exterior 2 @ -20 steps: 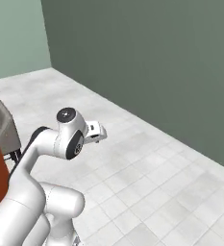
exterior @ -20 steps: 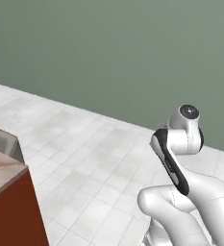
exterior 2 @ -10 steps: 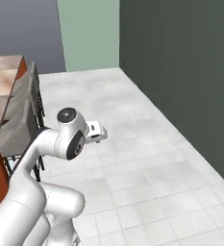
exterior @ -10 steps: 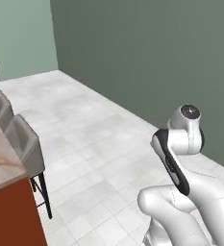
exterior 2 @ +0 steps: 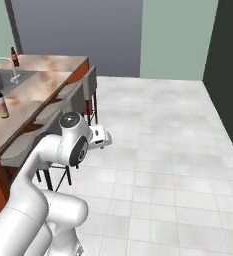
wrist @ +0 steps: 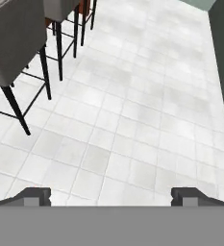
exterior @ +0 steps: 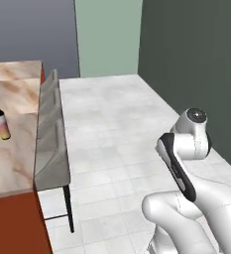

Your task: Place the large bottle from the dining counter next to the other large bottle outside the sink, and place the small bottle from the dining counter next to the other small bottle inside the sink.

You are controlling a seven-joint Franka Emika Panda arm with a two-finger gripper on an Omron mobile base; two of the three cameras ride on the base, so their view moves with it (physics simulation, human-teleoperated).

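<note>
The large bottle [exterior: 2, 124], pink-to-yellow with a black cap, stands upright on the dining counter [exterior: 15, 158] at the left; it is also in the right base view as the large bottle [exterior 2: 3, 104]. Beyond it lies the sink [exterior 2: 0, 80] with its faucet [exterior 2: 8, 65], and the other large bottle [exterior 2: 14, 56], dark brown, stands behind the sink on the dining counter [exterior 2: 48, 75]. The small bottle is out of view. My gripper [wrist: 111, 194] is open with nothing between its fingertips [wrist: 34, 194], hanging over bare floor tiles, well away from the counter.
Grey stools [exterior: 50, 134] line the counter's near side, their black legs [wrist: 51, 57] in the hand view. White tiled floor [exterior 2: 158, 130] spreads to the right up to dark green walls [exterior: 196, 59]. My white arm [exterior 2: 70, 142] is folded close to the base.
The whole picture has swung: the camera turned with the base, bringing the counter, stools, sink and bottles into view. The arm keeps the same folded pose and the gripper stays open.
</note>
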